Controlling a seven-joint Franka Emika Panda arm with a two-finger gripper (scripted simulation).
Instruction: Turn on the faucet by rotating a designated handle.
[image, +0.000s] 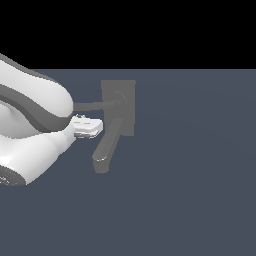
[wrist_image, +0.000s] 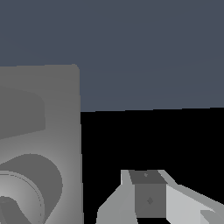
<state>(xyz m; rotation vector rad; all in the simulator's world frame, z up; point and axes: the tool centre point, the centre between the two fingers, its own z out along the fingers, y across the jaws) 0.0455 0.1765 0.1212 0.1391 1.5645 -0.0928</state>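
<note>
Exterior view, arm (image: 35, 125) hides handle (image: 92, 105) end

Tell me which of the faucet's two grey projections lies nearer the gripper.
The handle, the thin straight bar from the round hub, just above the gripper in the exterior view. The thick curved spout lies on the gripper's other side.

Bare slate-blue floor under a black backdrop

A flat, matte blue-grey ground plane (image: 190, 200) fills the lower part of the exterior view and runs back to a straight horizon, where it meets a plain black background (image: 150, 30). The wrist view shows the same blue-grey surface (wrist_image: 148, 48) above a band of black (wrist_image: 144, 140). Nothing on the floor bears any marking or texture.
</note>
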